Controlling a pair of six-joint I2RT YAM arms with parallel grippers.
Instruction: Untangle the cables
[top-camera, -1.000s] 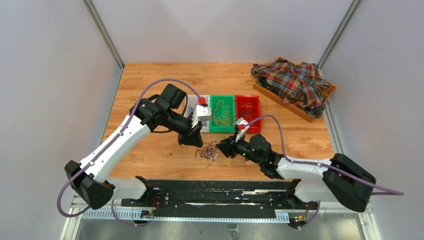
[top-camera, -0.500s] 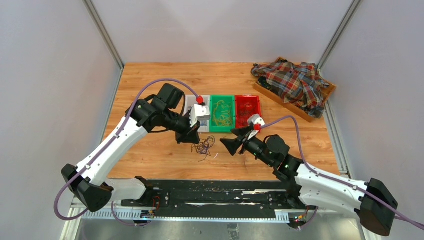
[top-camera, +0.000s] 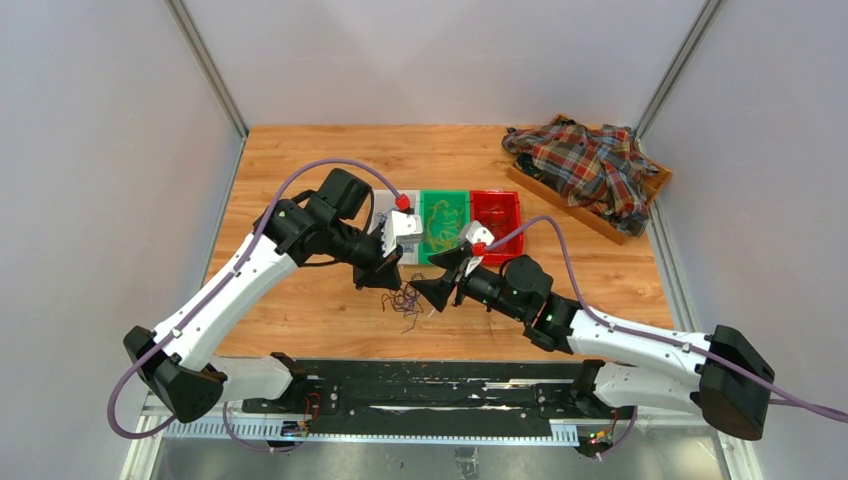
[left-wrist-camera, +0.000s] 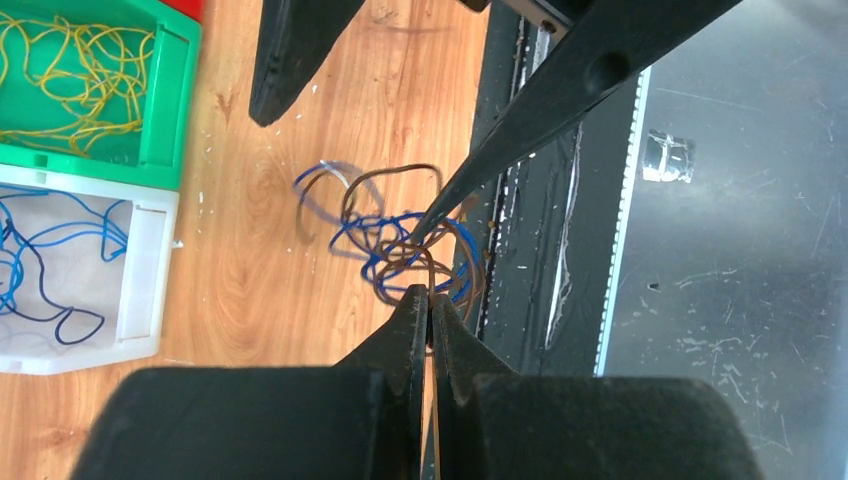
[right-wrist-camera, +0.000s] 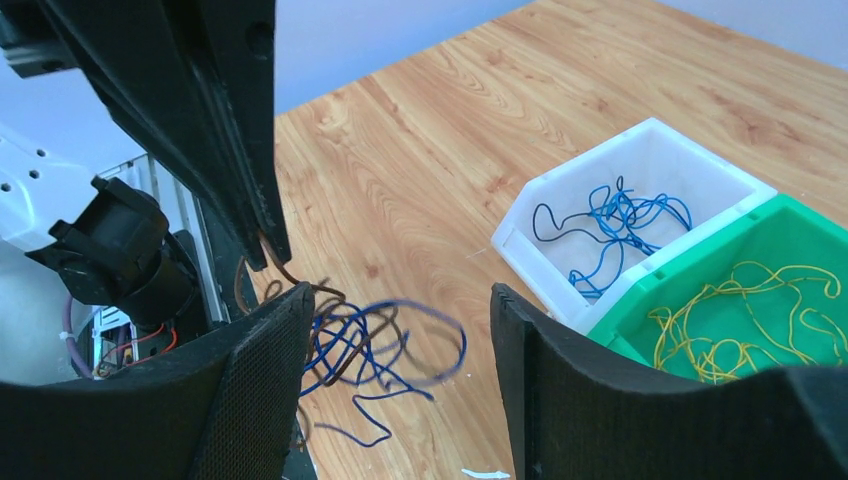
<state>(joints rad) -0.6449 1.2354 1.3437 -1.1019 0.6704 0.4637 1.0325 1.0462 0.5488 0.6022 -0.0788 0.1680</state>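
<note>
The cables (left-wrist-camera: 390, 262) form a loose blue-brown clump

Cables (right-wrist-camera: 372, 348) motion-blurred, partly behind right fingers (right-wrist-camera: 252, 395)

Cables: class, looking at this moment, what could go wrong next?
The shut left jaws pinch a brown strand of the cables; pulling could tighten the tangle. The open right jaws straddle blue and brown loops; closing might grab several at once.
</note>
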